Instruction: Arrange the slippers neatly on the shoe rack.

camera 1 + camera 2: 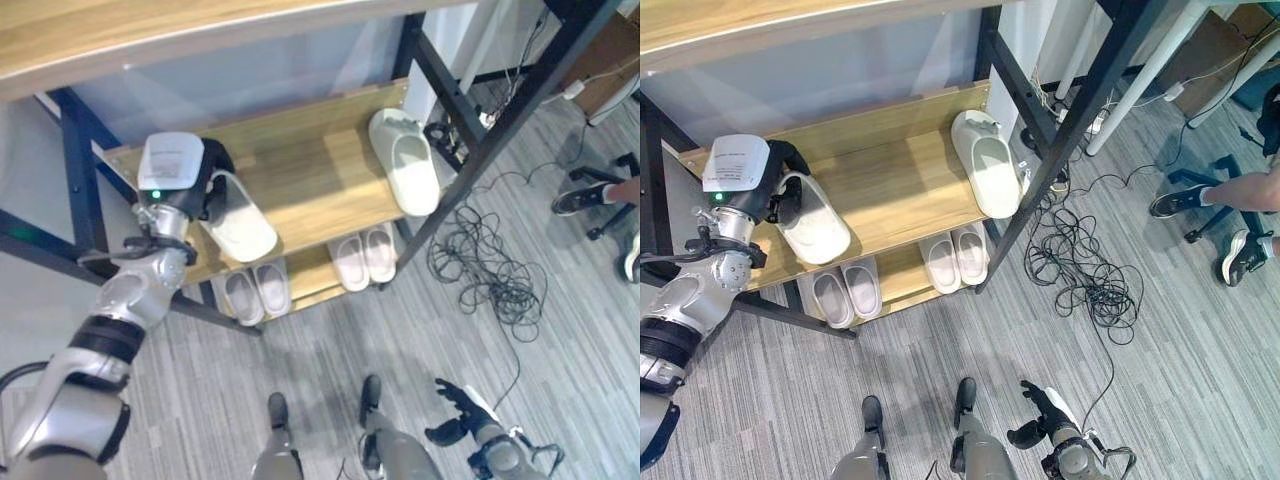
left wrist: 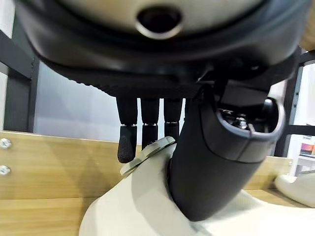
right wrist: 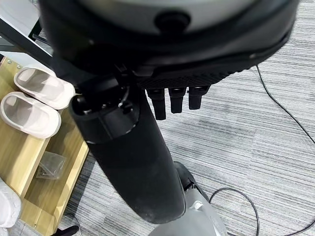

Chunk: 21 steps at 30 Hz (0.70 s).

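Left robot hand (image 1: 212, 180) grips a white foam slipper (image 1: 240, 226) on the wooden shoe rack (image 1: 310, 175); right robot hand (image 1: 452, 412) hangs relaxed, fingers loose.

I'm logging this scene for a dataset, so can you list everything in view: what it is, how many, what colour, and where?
Shoe rack: one, wooden shelves on a black frame.
Slippers: six, off-white. One at the middle shelf's left end in the left hand, one at its right end, two pairs on the bottom shelf.
Cables: black tangle on the grey floor, right of the rack.
Person's shoe: dark, far right.
Left hand: curled on the slipper.
Right hand: low, idle over the floor.
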{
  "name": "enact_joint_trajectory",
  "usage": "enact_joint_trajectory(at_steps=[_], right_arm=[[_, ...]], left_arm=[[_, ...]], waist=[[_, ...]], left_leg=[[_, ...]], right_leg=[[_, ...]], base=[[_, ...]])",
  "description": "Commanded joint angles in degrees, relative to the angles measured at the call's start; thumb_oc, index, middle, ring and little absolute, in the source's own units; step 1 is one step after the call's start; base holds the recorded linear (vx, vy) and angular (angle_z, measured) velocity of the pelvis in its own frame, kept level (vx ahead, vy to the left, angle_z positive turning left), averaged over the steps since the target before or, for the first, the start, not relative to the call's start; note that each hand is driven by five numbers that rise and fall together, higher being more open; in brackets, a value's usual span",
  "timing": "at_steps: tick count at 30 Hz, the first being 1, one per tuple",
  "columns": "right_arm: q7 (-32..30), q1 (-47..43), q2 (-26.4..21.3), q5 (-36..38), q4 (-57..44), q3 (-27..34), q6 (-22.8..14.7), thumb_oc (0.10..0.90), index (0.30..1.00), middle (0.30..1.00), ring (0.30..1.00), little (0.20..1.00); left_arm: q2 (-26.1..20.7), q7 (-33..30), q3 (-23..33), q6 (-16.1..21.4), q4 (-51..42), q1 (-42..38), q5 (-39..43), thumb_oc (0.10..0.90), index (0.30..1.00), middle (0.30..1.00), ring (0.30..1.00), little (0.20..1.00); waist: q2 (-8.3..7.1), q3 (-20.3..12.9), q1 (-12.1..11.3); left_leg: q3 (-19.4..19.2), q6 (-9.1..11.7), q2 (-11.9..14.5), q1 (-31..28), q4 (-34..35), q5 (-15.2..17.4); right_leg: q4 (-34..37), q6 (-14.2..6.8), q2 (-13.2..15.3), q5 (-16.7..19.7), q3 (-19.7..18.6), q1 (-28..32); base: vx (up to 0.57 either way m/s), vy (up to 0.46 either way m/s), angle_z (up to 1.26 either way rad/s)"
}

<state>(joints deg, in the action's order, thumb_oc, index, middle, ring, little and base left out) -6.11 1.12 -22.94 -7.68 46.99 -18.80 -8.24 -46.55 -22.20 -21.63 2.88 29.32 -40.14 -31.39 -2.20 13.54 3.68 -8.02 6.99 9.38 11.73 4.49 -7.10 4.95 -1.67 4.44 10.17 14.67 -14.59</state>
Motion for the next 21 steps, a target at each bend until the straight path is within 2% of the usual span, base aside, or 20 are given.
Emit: enact_joint_trajectory(at_steps=[1,12,19,21], right_arm=[[-1.7,0.6,-2.1,2.0,-2.6,0.6,-0.5,0.8,0.9,0.9,0.9,0.9],[-2.5,-0.2,-1.9,2.0,-2.5,1.2,0.0,0.8,0.9,0.9,0.9,0.9],[-3.0,-0.2,-2.2,1.9,-3.2,1.3,0.1,0.8,0.9,0.9,0.9,0.9],[-3.2,0.1,-2.7,2.1,-3.7,1.6,-0.1,0.8,0.9,0.9,0.9,0.9]], left_arm=[[3.6,-0.2,1.3,3.3,-1.4,-2.0,3.7,0.4,0.3,0.3,0.3,0.3],[12.0,-0.7,2.2,5.9,-8.4,-1.7,9.7,0.4,0.3,0.3,0.3,0.3],[13.8,-1.6,1.5,6.1,-9.6,-2.8,10.7,0.4,0.3,0.3,0.3,0.3],[13.9,-2.4,0.8,5.9,-8.7,-5.0,10.9,0.4,0.3,0.3,0.3,0.3]], waist=[[0.14,-2.9,1.3],[1.4,-1.8,1.9],[2.49,-1.5,2.8],[3.24,-1.4,3.6]], left_leg=[[-2.4,0.8,1.6,2.4,0.5,2.0],[-3.2,0.8,1.7,2.2,0.5,1.9],[-4.2,0.8,1.7,1.5,0.5,2.0],[-4.8,0.9,1.8,1.3,0.5,2.1]], right_leg=[[-4.7,-6.3,5.7,-8.7,-2.7,-0.5],[-5.0,-6.1,5.6,-8.6,-3.9,-1.4],[-5.2,-6.0,5.4,-8.6,-4.9,-1.7],[-5.2,-6.1,5.4,-8.6,-5.5,-2.0]], base=[[0.0,0.0,0.0],[0.0,-0.006,-0.02],[0.0,0.001,-0.13],[0.01,-0.001,-0.14]])
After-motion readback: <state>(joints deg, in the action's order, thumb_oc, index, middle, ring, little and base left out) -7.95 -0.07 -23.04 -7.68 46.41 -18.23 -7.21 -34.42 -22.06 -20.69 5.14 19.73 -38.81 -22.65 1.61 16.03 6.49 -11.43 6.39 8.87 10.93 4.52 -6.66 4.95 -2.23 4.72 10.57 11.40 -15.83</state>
